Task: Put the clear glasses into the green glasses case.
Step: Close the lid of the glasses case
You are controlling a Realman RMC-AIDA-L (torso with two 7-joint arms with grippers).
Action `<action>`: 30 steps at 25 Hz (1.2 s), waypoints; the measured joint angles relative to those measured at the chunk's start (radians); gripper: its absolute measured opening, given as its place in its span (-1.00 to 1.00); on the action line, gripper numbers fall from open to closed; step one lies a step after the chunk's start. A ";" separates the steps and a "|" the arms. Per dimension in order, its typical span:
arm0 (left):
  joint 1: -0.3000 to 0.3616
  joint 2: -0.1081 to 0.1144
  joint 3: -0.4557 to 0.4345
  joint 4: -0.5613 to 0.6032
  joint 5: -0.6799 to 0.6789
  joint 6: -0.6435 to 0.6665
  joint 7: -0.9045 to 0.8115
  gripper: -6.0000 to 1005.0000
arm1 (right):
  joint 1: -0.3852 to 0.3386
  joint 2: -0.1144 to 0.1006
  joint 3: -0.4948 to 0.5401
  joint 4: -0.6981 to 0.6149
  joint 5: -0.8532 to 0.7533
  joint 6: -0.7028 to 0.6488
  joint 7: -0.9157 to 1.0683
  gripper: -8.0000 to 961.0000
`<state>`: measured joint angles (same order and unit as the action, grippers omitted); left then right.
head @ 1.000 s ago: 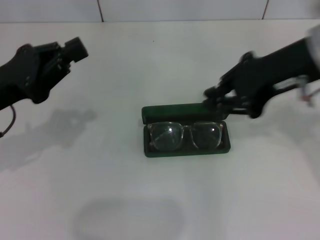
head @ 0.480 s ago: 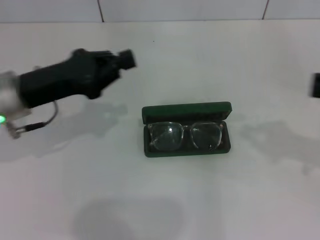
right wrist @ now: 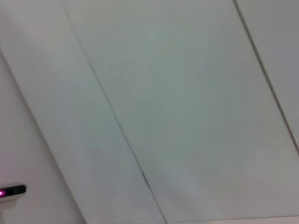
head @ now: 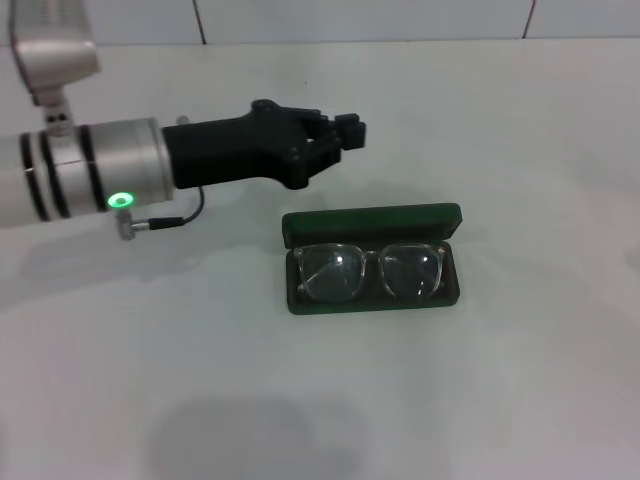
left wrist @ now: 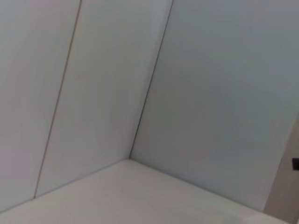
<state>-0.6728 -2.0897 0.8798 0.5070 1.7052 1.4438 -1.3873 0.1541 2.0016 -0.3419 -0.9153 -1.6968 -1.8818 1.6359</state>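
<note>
The green glasses case (head: 372, 222) lies open at the middle of the white table in the head view, its lid standing up along the far side. The clear glasses (head: 371, 270) lie inside the case's tray, lenses facing up, arms folded. My left gripper (head: 347, 133) reaches in from the left and hovers above the table just behind and left of the case, not touching it. The right gripper is out of view. Both wrist views show mostly tiled wall.
The white table (head: 520, 390) spreads around the case on all sides. A tiled wall (head: 360, 20) runs along its far edge. My left arm's silver forearm (head: 90, 180) with a dangling cable spans the left side.
My left arm has swung rightward from the far left to just behind the case. The right arm, at the case lid a second ago, has withdrawn out of view. Case and glasses have not moved.
</note>
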 joint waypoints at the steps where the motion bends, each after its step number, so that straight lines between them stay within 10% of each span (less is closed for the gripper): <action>1: -0.012 0.000 0.012 -0.014 0.000 -0.020 -0.001 -0.78 | -0.002 -0.002 0.005 0.015 0.000 0.001 -0.010 -0.70; 12: -0.099 -0.009 0.260 -0.065 -0.033 -0.244 -0.059 -0.75 | 0.025 -0.015 0.014 0.127 -0.010 0.028 -0.089 -0.70; 30: -0.088 -0.004 0.291 -0.071 -0.040 -0.252 -0.060 -0.73 | 0.053 -0.023 0.007 0.179 -0.011 0.049 -0.103 -0.70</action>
<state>-0.7611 -2.0937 1.1712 0.4357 1.6651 1.1918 -1.4471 0.2072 1.9783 -0.3353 -0.7367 -1.7074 -1.8326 1.5329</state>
